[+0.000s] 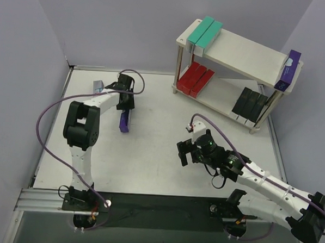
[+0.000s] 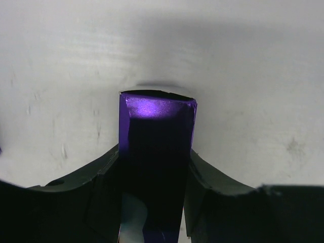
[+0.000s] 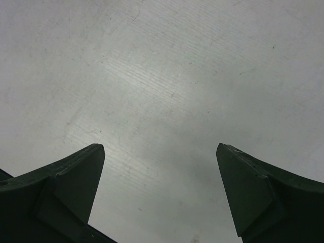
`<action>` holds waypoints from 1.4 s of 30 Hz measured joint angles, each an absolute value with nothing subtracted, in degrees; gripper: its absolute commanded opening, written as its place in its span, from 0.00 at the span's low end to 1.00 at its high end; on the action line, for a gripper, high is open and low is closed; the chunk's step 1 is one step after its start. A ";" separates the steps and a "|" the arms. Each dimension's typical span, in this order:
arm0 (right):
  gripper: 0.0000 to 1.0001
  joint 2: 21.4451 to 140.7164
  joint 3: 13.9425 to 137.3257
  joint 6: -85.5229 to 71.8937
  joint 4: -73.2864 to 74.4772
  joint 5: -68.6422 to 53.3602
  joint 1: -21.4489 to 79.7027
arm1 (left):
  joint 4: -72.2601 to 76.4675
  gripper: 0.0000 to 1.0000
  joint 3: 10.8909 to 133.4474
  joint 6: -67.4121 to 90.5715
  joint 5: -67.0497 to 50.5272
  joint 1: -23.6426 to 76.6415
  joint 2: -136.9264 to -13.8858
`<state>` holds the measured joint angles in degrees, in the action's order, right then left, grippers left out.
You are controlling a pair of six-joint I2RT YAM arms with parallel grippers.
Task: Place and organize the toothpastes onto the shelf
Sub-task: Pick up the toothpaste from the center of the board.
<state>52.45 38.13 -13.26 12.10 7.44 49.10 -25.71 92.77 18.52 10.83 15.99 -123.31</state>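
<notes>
Clamping purple toothpaste carton (image 2: 157, 126) with left gripper (image 2: 155, 158), left-centre of table, well apart from shelf (image 1: 248, 52). Right gripper (image 3: 159, 152) spread, empty. Likely light, crushable, glossy; best pinched mid-length, gently.

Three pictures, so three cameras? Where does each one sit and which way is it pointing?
Top external: fixed above and behind, looking down on the table, the shelf, left arm and right arm.
Left wrist: on the left wrist, looking along the left end effector at the purple carton it grips.
Right wrist: on the right wrist, facing the table through the open right end effector.
Shared: top and left-wrist views both show that carton.
</notes>
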 measured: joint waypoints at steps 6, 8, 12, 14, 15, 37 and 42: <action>0.99 58.61 36.53 -12.14 5.80 11.75 55.48 | -28.08 0.35 82.19 31.55 7.31 17.43 -111.28; 1.00 60.90 36.51 -11.44 3.11 13.13 57.78 | -28.34 0.35 80.20 35.62 6.35 18.63 -107.55; 1.00 65.60 36.75 -8.69 -1.89 14.92 61.95 | -28.69 0.35 78.61 42.37 4.36 22.28 -102.19; 1.00 68.12 37.67 -7.16 -3.31 14.98 63.31 | -28.64 0.35 78.04 44.53 3.81 24.36 -100.36; 1.00 69.17 38.39 -6.63 -3.77 14.92 63.83 | -28.62 0.35 77.60 45.41 3.60 25.32 -99.55; 1.00 77.14 45.12 6.35 -19.20 16.47 68.42 | -32.01 0.35 75.75 50.59 1.17 31.40 -91.90; 0.99 80.60 45.19 11.70 -24.38 19.75 70.06 | -34.57 0.35 76.58 50.46 -0.86 31.42 -91.90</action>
<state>80.60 45.19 11.70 -24.38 19.75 70.06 -34.57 76.58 50.46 -0.86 31.42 -91.90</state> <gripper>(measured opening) 0.995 0.514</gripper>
